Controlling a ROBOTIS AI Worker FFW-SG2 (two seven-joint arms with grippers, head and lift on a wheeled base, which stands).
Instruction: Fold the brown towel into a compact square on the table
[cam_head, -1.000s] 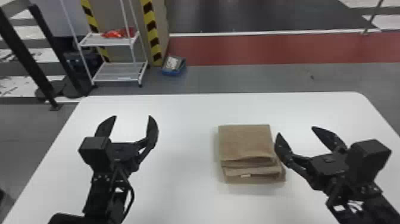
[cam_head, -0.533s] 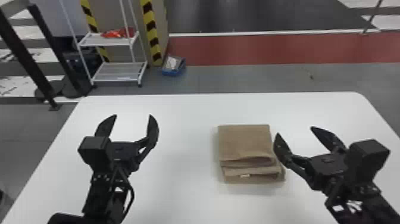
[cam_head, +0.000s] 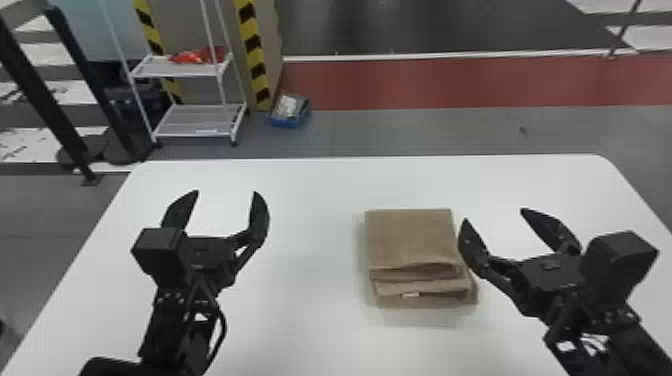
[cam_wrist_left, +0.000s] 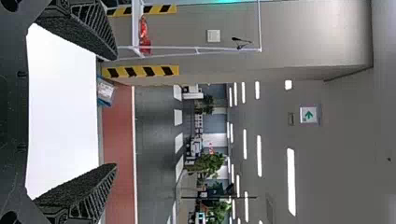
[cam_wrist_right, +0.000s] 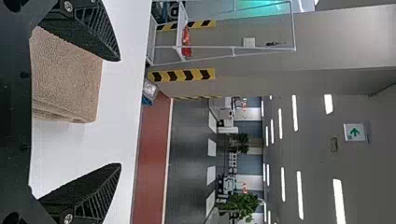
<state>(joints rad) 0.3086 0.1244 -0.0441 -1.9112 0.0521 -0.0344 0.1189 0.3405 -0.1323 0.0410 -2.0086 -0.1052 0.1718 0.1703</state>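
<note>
White table (cam_head: 310, 200), smooth, corners rounded at the far end. Beyond it, grey floor (cam_head: 400, 132), then a red strip (cam_head: 450, 82) running across, and dark flooring (cam_head: 425, 25) past a white line. Far left, a white rack (cam_head: 195, 120) carries something red (cam_head: 197, 55) on its upper shelf; yellow-and-black stripes (cam_head: 254, 50) mark the upright surface beside it. A blue container (cam_head: 290, 120) sits on the floor near the rack. Dark posts (cam_head: 30, 80) stand farther left. Both wrist views take in ceiling lights (cam_wrist_right: 299, 196) and a green arrow sign (cam_wrist_right: 355, 132).

Brown towel (cam_head: 410, 237) lies flat on the table, right of its middle, folded into a stacked, squarish bundle. Layered, slightly uneven edges face the robot, a small pale tag (cam_head: 411, 295) among them; the far edge is straight. Sides run away from the robot, the near end set a little to the right. Roughly as long as wide; a long axis cannot be told.

Left gripper (cam_head: 226, 192): fingers spread wide, nothing between them, well apart from the towel. Right gripper (cam_head: 493, 215): also wide open, gripping nothing. Its inner finger appears by the towel's right edge in the head view, but is well above the towel, not touching it.
</note>
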